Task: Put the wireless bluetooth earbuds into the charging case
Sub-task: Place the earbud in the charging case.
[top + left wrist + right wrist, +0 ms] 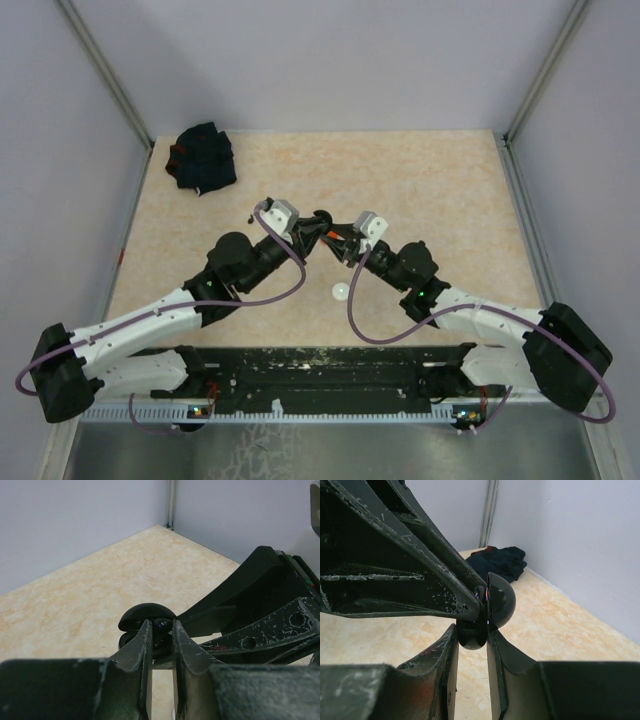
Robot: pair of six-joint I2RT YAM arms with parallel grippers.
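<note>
Both grippers meet above the table's middle. My right gripper (472, 628) is shut on the round base of a glossy black charging case (471, 639), whose lid (501, 601) stands open. My left gripper (161, 626) is shut on a small glossy black earbud (163, 625) and holds it at the case's open mouth, against the lid (146, 614). In the top view the left gripper (318, 226) and right gripper (336, 238) touch tip to tip, and the case's lid shows between them. The left fingers (440, 587) cross the right wrist view from the upper left.
A black fabric bundle (203, 158) lies at the far left corner, also in the right wrist view (501, 562). A small white round object (340, 292) lies on the table just in front of the grippers. Walls enclose three sides.
</note>
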